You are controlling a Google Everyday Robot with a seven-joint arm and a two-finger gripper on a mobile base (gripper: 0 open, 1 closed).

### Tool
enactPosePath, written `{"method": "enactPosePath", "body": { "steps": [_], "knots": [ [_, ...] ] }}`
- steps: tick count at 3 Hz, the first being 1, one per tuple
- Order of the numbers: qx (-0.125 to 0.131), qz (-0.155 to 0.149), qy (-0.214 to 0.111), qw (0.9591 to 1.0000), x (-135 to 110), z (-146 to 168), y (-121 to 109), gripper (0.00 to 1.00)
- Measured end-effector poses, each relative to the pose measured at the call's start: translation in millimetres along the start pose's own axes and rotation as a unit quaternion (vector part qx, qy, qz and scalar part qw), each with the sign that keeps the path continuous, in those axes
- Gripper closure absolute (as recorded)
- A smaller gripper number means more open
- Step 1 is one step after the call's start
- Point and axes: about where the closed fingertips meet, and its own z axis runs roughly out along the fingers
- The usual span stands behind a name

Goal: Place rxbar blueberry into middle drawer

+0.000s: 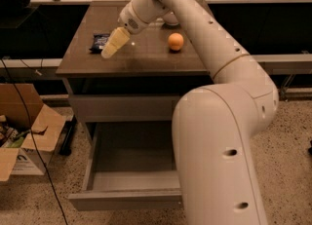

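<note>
Gripper [107,52] hangs over the left of the desk [146,59], its tip just beside the right end of the rxbar blueberry [98,40], which lies flat there. I cannot tell how the jaws stand. An orange [175,41] sits well apart to the right. Below the plain upper front [122,108], the middle drawer [122,200] is pulled out, and my arm's bulky elbow [219,136] hides its right part. A cardboard box [29,139] stands on the floor to the left.
</note>
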Motion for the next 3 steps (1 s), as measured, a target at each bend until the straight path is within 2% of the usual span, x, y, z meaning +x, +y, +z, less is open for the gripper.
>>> {"method": "enactPosePath", "body": {
  "steps": [1,3],
  "knots": [
    [0.010,0.006,-0.021,0.9997,-5,20,-20,0.00],
    [-0.001,-0.003,-0.020,0.9998,-9,32,-17,0.00]
  ]
}}
